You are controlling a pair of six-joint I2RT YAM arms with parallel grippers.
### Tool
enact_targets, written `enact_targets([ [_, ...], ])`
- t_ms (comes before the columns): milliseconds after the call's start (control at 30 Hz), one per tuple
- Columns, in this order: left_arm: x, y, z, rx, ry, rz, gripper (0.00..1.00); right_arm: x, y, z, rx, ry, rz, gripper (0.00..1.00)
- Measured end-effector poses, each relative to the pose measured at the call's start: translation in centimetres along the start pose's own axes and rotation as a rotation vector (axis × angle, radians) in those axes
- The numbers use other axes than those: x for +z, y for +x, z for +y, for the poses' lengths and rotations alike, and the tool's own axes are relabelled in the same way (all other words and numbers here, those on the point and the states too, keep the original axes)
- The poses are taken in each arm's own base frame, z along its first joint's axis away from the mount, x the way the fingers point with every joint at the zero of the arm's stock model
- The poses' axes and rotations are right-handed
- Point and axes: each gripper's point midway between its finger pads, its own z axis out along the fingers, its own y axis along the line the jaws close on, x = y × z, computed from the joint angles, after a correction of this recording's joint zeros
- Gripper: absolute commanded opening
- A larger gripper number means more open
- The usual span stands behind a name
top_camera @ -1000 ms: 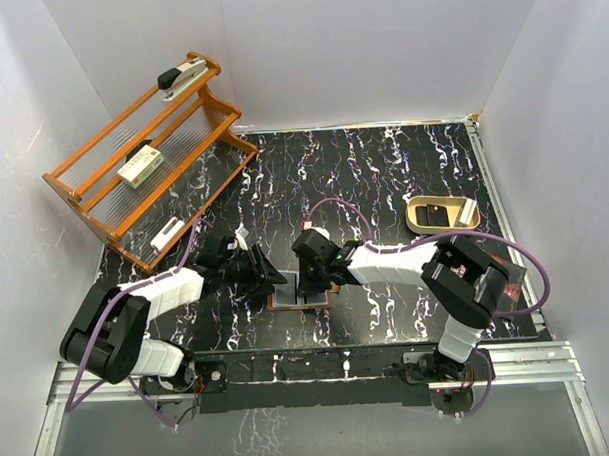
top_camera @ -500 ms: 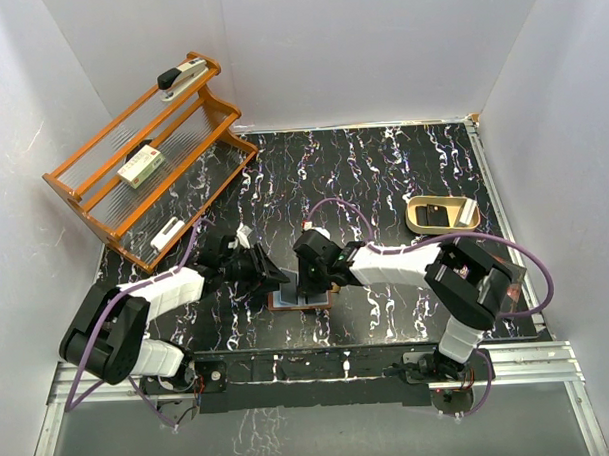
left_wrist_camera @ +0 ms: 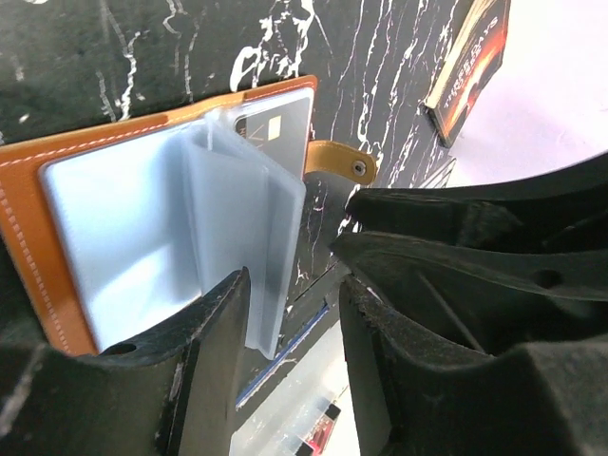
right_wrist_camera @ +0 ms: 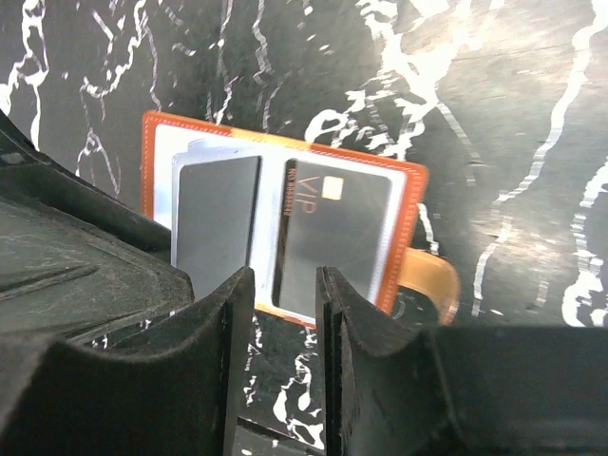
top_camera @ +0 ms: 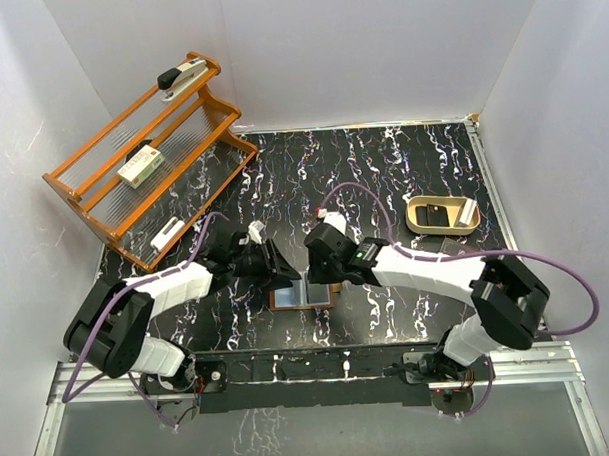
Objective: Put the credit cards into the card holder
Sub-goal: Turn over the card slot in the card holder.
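- The left fingers (left_wrist_camera: 233, 323) stand apart and grip nothing. One clear plastic leaf (left_wrist_camera: 275, 237) of the card holder stands upright in the gap between them and leans on one finger.
- The right fingers (right_wrist_camera: 245, 313) are parted only a little and are empty. They hang just above the card holder (right_wrist_camera: 407, 233), whose pockets show through the gap.
- The card holder lies spread open on the table (right_wrist_camera: 494, 114), between the two arms, with its snap tab (right_wrist_camera: 432, 280) sticking out to the side.
- Two dark credit cards (right_wrist_camera: 332, 237) lie in it, one on each half. The one marked VIP seems to sit fully in its pocket. I cannot see whether other cards wait outside.
- Nothing presses the holder down, so I think a sideways move of the left fingers can catch the standing leaf and drag or flip the whole holder.
- If that leaf is let go carelessly, it may fall over and cover the pockets.
- The right fingers are very near the cards. A low or tilted retreat could hook a card edge and pull it out again.
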Motion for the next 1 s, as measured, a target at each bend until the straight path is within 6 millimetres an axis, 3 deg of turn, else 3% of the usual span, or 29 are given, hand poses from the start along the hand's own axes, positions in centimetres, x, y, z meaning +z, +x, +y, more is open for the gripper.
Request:
enact_targets([
  [167, 1.2, 0.4, -0.9, 0.025, -0.003, 0.021, 0.42, -2.4, -3.0, -2.6, 0.016, 0.08, -0.108, 0.33],
  [400, 3.2, 2.0, -0.8, 0.046, -0.016, 0.073, 0.42, -6.4, -10.6, -9.8, 0.112, 0.221, -0.276, 0.38],
  [533, 3.3, 2.1, -0.7, 0.061, -0.04, 0.075, 0.43, -8.1, -14.3, -13.2, 0.129, 0.295, -0.341, 0.41],
  [667, 2.3, 1.5, -0.9, 0.107, -0.077, 0.034, 0.48, -8.7, -17.3, -15.8, 0.126, 0.362, -0.363, 0.44],
  [800, 0.4, 0.9, -1.4, 0.18, -0.109, -0.029, 0.54, -8.5, -19.3, -20.2, 0.156, 0.446, -0.346, 0.42],
  [1000, -3.2, -0.1, -2.6, 0.296, -0.16, -0.126, 0.85, -8.3, -19.7, -26.5, 0.203, 0.535, -0.286, 0.42],
])
